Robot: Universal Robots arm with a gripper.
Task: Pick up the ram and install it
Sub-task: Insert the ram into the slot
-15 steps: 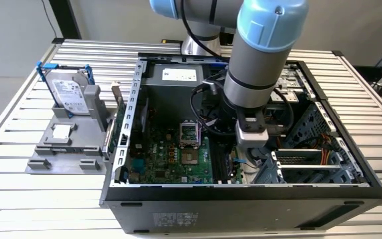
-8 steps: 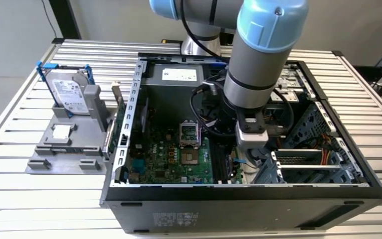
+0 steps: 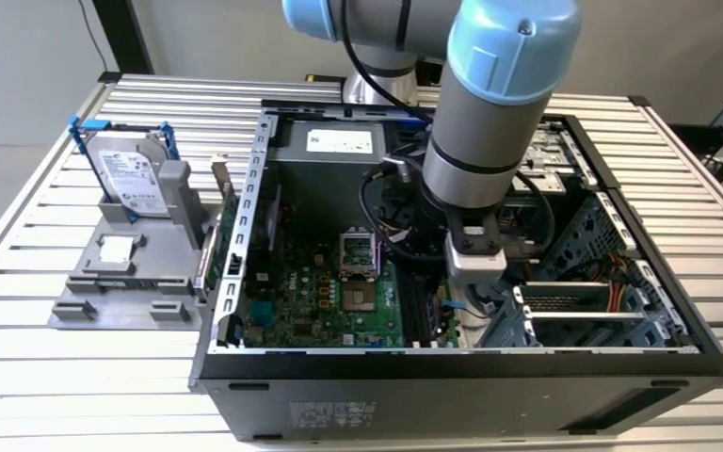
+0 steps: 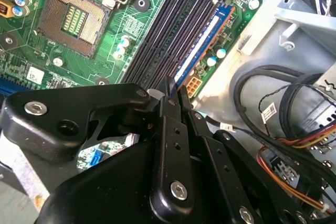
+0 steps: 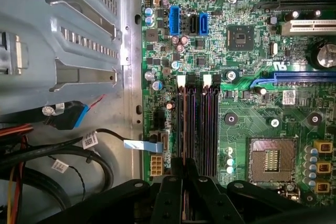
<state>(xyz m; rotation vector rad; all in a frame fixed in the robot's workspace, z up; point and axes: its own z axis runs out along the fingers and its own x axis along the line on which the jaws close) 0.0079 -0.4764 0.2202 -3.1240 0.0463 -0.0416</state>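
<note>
The ram [image 4: 202, 45] is a thin stick with a bluish top edge. It stands along the memory slot farthest from the CPU socket [image 4: 73, 19], and its near end runs in between my fingertips. In both wrist views my gripper [image 4: 176, 93] [image 5: 184, 165] sits low over that end of the slot, its black fingers [image 4: 169, 129] drawn together on the stick. The first wrist view has the ram [image 5: 185, 124] beside the other dark slots [image 5: 207, 124]. From the exterior view, my gripper [image 3: 459, 303] reaches down inside the open computer case, to the exterior view's right of the green motherboard [image 3: 324, 292].
Black and coloured cables [image 4: 273, 108] [image 5: 52, 161] lie close beside the slots. A grey drive cage [image 3: 587, 301] fills the case at the exterior view's right. Outside the case, at the exterior view's left, a hard drive in a blue frame [image 3: 129, 169] stands on a grey holder [image 3: 123, 273].
</note>
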